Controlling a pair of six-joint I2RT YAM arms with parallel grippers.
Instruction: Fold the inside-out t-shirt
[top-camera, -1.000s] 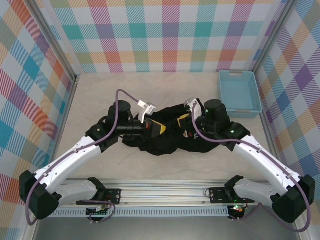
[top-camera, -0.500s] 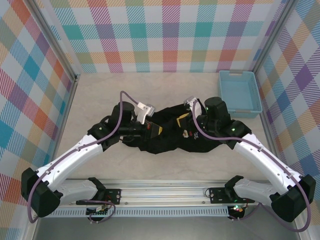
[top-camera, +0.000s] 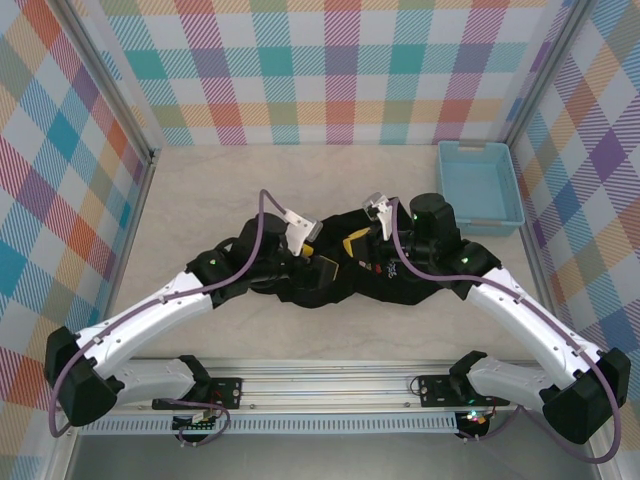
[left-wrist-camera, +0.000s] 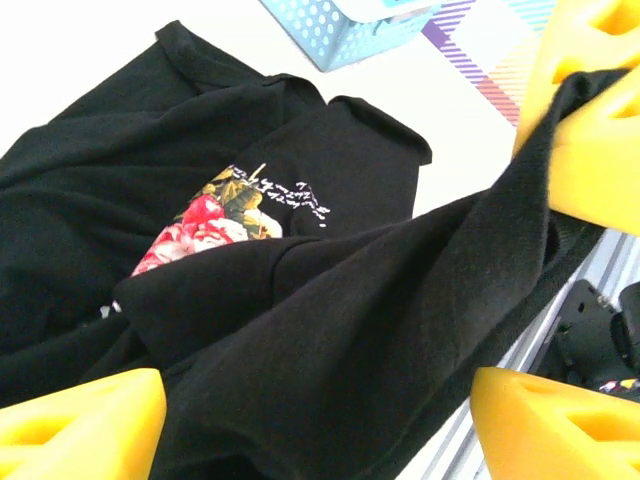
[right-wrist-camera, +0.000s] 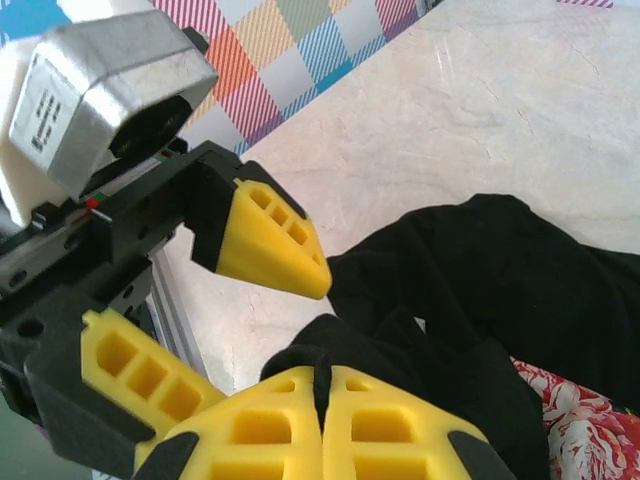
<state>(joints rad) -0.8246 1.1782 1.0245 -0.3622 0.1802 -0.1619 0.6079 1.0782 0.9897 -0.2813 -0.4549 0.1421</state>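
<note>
Grips a raised fold of the inside-out t-shirt (top-camera: 340, 290) in the right fingers (right-wrist-camera: 290, 425), pressed shut on the black cloth. Spreads the left fingers (left-wrist-camera: 75, 425) wide over loose cloth, with nothing clamped. Finds the t-shirt bunched in the middle of the table (top-camera: 200, 190), with a red floral print (left-wrist-camera: 215, 215) in view, well apart from the light-blue basket (top-camera: 478, 185) by the far right corner
</note>
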